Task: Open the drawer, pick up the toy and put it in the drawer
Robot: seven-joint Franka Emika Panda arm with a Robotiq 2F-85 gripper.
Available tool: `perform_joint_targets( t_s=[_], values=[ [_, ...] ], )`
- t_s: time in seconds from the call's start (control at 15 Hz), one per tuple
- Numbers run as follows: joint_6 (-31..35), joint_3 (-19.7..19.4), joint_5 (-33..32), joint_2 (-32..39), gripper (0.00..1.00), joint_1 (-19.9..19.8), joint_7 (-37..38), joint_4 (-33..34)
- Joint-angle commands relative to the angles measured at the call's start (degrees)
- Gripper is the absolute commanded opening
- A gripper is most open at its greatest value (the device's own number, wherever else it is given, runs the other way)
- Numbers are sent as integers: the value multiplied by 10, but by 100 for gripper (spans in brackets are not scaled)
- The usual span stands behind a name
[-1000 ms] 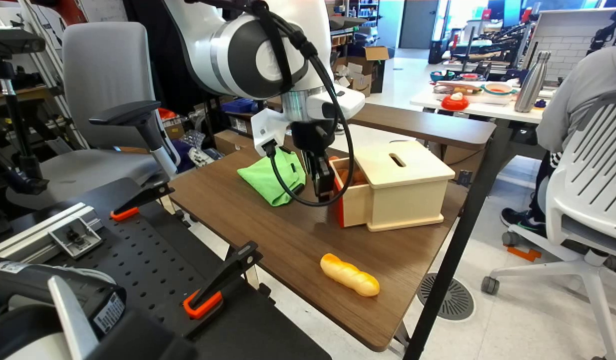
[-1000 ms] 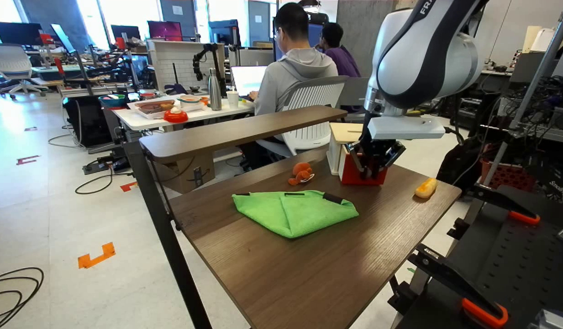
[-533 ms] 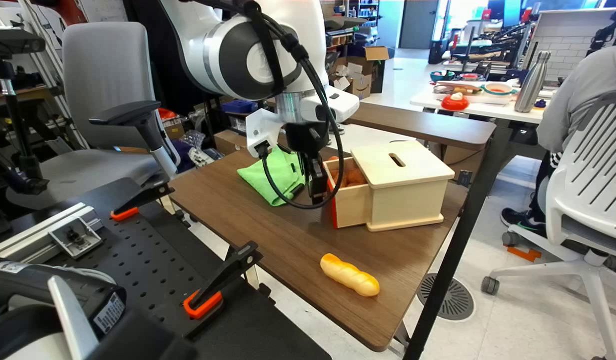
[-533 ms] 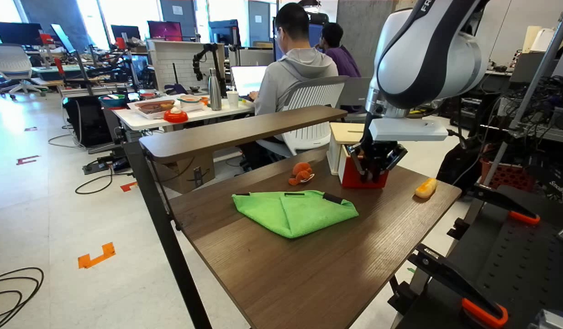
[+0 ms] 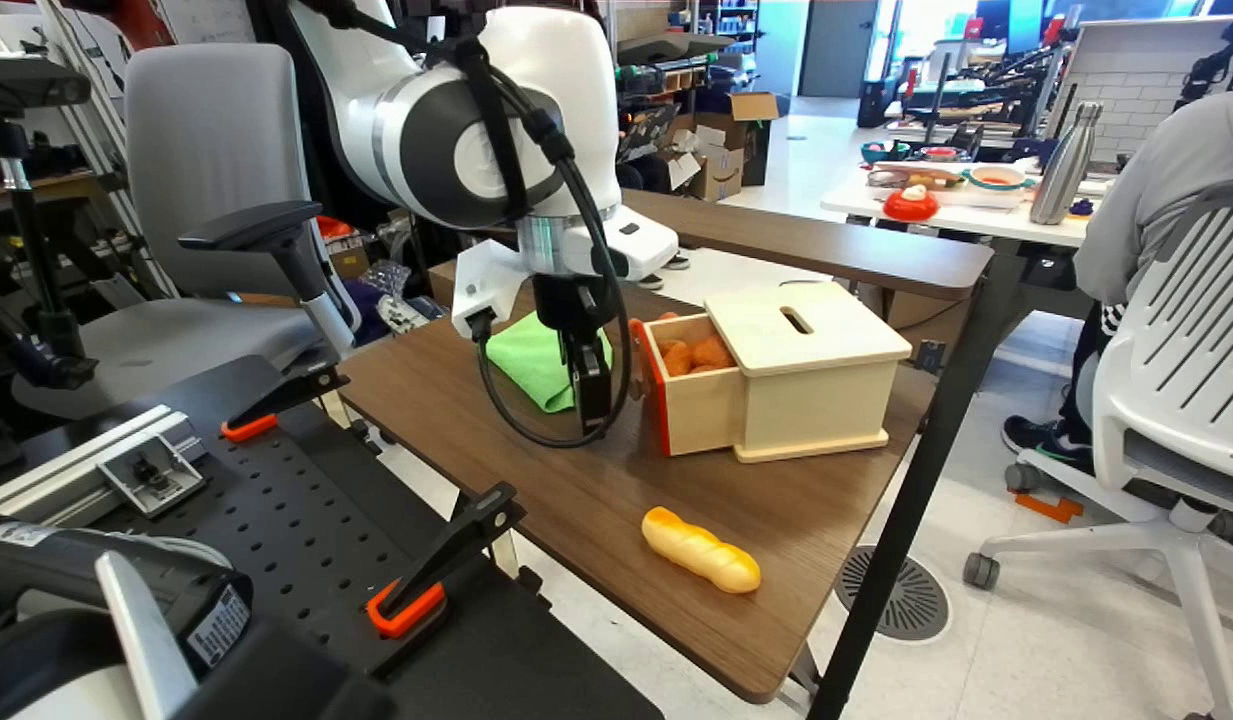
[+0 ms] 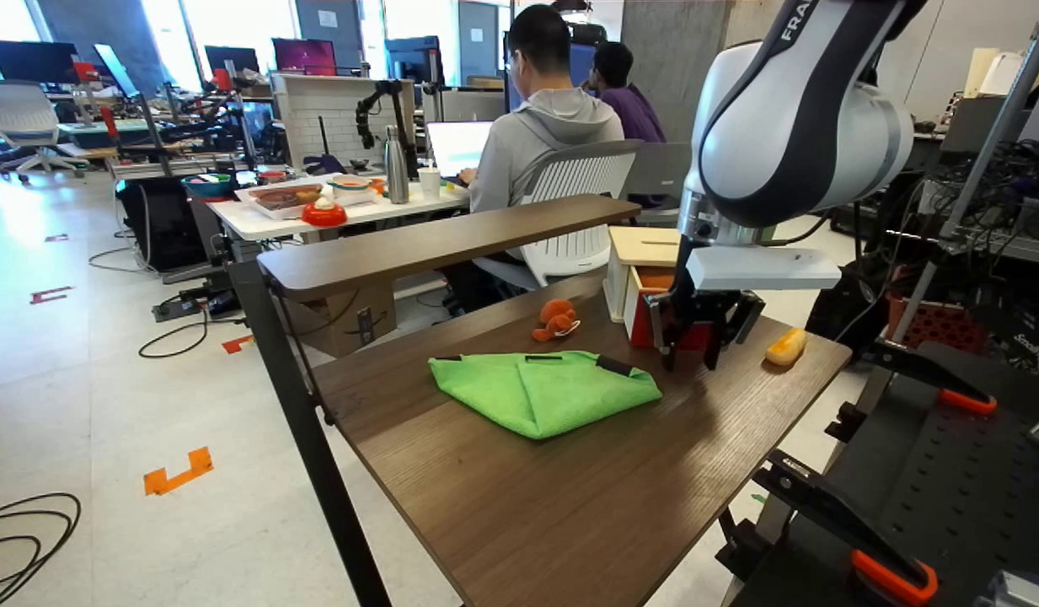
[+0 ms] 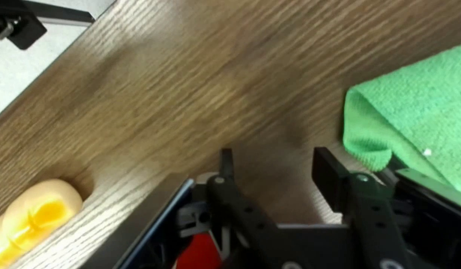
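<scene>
The reddish-orange drawer [image 5: 701,415] is pulled out of the pale wooden box [image 5: 816,400]. Orange-brown lumps [image 5: 711,352] show inside it. Its red front shows in an exterior view [image 6: 640,329] and at the bottom of the wrist view [image 7: 200,254]. An orange plush toy [image 6: 557,320] lies on the table beside the drawer. A yellow bread-shaped toy [image 5: 701,550] lies near the table edge; it also shows in the wrist view [image 7: 36,220]. My gripper [image 6: 690,362] is open and empty in front of the drawer front, low over the table. Only wood shows between its fingers [image 7: 274,157].
A folded green cloth [image 6: 544,392] lies on the table beside the gripper; it also shows in the wrist view [image 7: 413,119]. A raised wooden shelf [image 6: 452,244] runs along the back of the table. Black clamps [image 5: 466,540] hold the neighbouring black board.
The drawer has slid out slightly further. My gripper has moved away from the drawer front, lower, and its fingers have spread apart. The toys and cloth have not moved.
</scene>
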Motion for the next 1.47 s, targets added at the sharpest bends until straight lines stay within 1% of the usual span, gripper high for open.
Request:
perform_joint_targets(
  t_s=[0.0, 0.07, 0.13, 0.47, 0.73, 0.93, 1.0, 1.13, 1.2, 1.4],
  values=[
    [-5, 8, 26, -2, 89, 2, -16, -12],
    [-2, 7, 27, -5, 97, 4, -14, -16],
    [-2, 6, 28, -9, 100, 5, -14, -20],
    [-3, 6, 28, -50, 100, 17, -10, -48],
    [0, 16, 31, -95, 100, 29, -6, -64],
    [-1, 37, 53, -119, 100, 21, -4, -39],
    [1, 38, 56, -123, 100, 24, -1, -29],
    [6, 35, 59, -123, 100, 31, 10, 0],
    [10, 27, 54, -119, 100, 39, 20, 15],
    [12, 10, 44, -90, 100, 53, 44, 66]
  ],
)
